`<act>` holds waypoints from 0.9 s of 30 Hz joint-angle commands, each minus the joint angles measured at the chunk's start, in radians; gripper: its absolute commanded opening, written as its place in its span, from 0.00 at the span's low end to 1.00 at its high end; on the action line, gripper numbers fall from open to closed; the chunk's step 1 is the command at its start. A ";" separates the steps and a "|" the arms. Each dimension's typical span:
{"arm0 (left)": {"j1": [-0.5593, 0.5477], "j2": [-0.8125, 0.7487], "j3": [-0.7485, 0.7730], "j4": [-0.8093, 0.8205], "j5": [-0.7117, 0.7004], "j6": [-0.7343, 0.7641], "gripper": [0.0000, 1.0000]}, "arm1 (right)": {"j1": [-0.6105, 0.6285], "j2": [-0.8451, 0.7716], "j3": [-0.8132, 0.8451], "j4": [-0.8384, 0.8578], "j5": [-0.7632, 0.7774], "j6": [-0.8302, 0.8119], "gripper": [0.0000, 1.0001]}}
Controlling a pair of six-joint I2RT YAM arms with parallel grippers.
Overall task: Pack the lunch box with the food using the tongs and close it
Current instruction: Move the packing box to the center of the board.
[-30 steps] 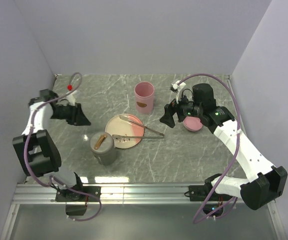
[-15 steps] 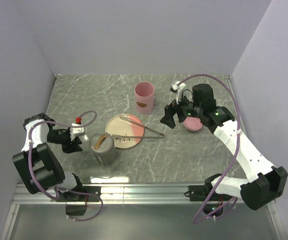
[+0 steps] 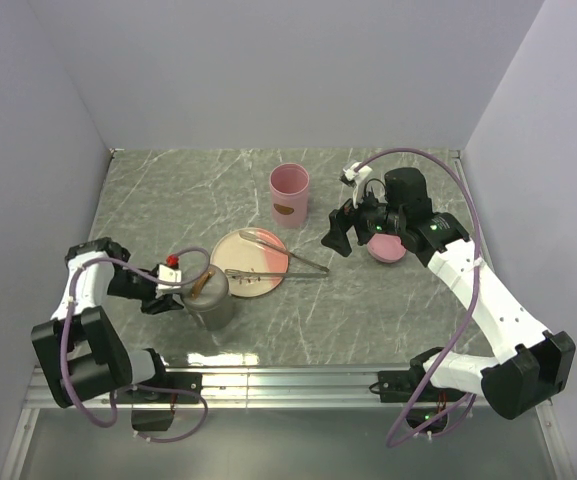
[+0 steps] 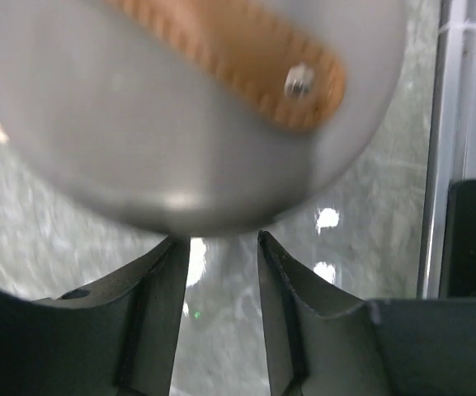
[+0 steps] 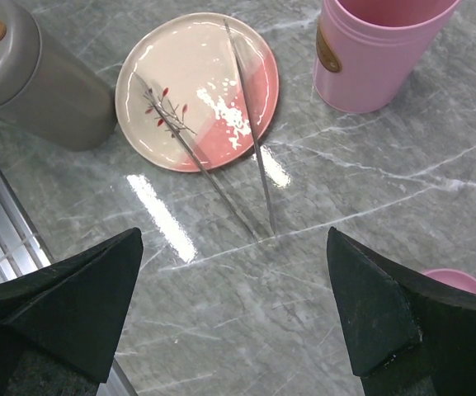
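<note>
From above, the left arm has swung in to the lidded grey lunch box, likely to steady or open it; the tongs lie across the plate. Its wrist view shows the left jaws slightly apart, empty, just short of the box. Right wrist: right jaws wide apart above the tongs, no food visible.

Left tool low, jaws partly apart; right tool raised, jaws wide.
</note>
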 commanded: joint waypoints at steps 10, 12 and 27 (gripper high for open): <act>-0.314 -0.082 -0.028 0.199 0.163 -0.197 0.42 | -0.004 -0.015 0.011 0.009 0.005 -0.019 0.99; -0.369 -0.102 -0.042 0.269 0.177 -0.298 0.42 | -0.002 -0.016 0.002 0.012 0.004 -0.017 0.99; -0.736 -0.179 -0.148 0.941 0.146 -1.168 0.44 | -0.005 -0.032 -0.019 0.017 0.022 -0.028 1.00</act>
